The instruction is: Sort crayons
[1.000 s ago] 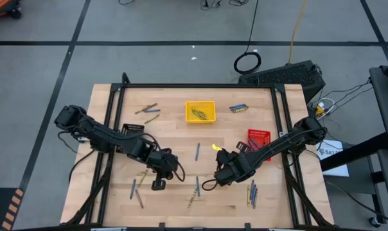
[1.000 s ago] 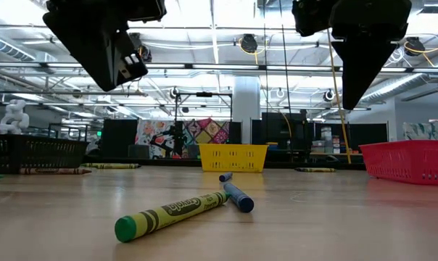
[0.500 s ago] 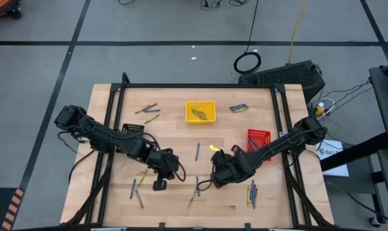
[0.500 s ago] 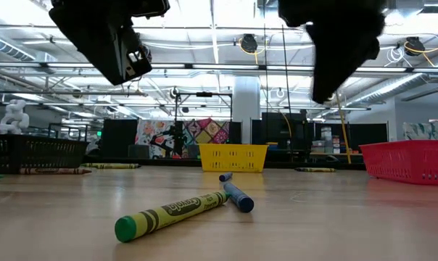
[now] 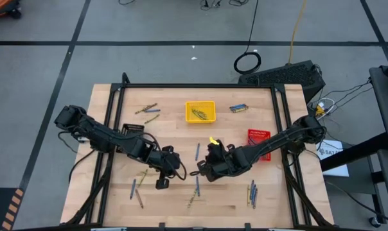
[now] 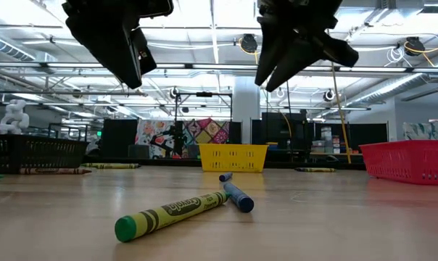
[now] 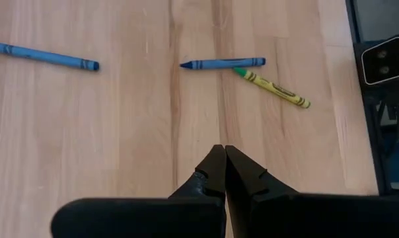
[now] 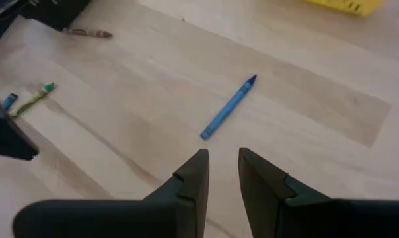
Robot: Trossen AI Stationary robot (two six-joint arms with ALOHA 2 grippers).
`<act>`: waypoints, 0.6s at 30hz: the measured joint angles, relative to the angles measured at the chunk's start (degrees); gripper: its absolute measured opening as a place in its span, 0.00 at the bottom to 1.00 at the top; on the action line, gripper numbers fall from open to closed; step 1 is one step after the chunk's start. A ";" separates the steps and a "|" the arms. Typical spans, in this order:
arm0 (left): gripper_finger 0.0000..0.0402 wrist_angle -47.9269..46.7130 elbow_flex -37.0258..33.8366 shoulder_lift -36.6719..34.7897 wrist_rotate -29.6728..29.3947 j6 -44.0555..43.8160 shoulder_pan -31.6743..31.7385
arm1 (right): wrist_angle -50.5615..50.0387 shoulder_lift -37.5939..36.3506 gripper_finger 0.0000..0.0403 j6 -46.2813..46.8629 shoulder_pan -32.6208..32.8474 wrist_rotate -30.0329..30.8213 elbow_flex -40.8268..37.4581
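Crayons lie scattered on the wooden table (image 5: 175, 138). A blue crayon (image 8: 228, 108) lies flat just ahead of my right gripper (image 8: 222, 165), which hovers open above the table's middle (image 5: 199, 172) with nothing between its fingers. My left gripper (image 7: 224, 153) is shut and empty, hanging above the table left of centre (image 5: 160, 184). Ahead of it lie a blue crayon (image 7: 222, 63) touching a yellow-green crayon (image 7: 272, 87), and another blue crayon (image 7: 44, 57). In the low view both grippers (image 6: 132, 72) (image 6: 266, 78) hang well above the tabletop.
A yellow tray (image 5: 200, 111) holding crayons stands at the far middle, a red tray (image 5: 259, 136) at the right, and a black tray (image 5: 132, 128) at the left, partly under my left arm. More crayons lie at the far left (image 5: 147, 110), far right (image 5: 239, 108) and near right (image 5: 252, 192).
My right gripper has travelled toward the table's left, over the middle, and has rolled about its own axis while tipping. Its fingers keep the same gap. My left gripper has stayed in place, tipping only a little. No crayon has moved.
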 joint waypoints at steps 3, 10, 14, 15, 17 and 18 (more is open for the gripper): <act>0.00 0.01 0.00 0.00 0.00 0.01 0.00 | 1.44 0.00 0.18 -0.27 0.11 -0.12 0.00; 0.00 0.56 0.00 0.00 -0.96 0.02 0.00 | 5.69 0.00 0.18 -0.29 0.04 -0.12 0.00; 0.00 1.84 0.02 0.00 -6.57 -0.11 0.09 | 8.18 0.00 0.18 -0.27 0.09 -0.12 0.00; 0.00 1.85 0.02 0.00 -7.80 -1.26 0.28 | 8.89 0.00 0.18 -0.27 0.09 -0.12 0.00; 0.00 2.35 0.02 0.00 -8.09 -4.53 0.70 | 10.07 0.00 0.18 -0.27 0.07 -0.12 0.00; 0.00 2.63 0.02 0.00 -8.15 -5.85 0.90 | 10.45 0.00 0.18 -0.27 0.07 -0.12 0.00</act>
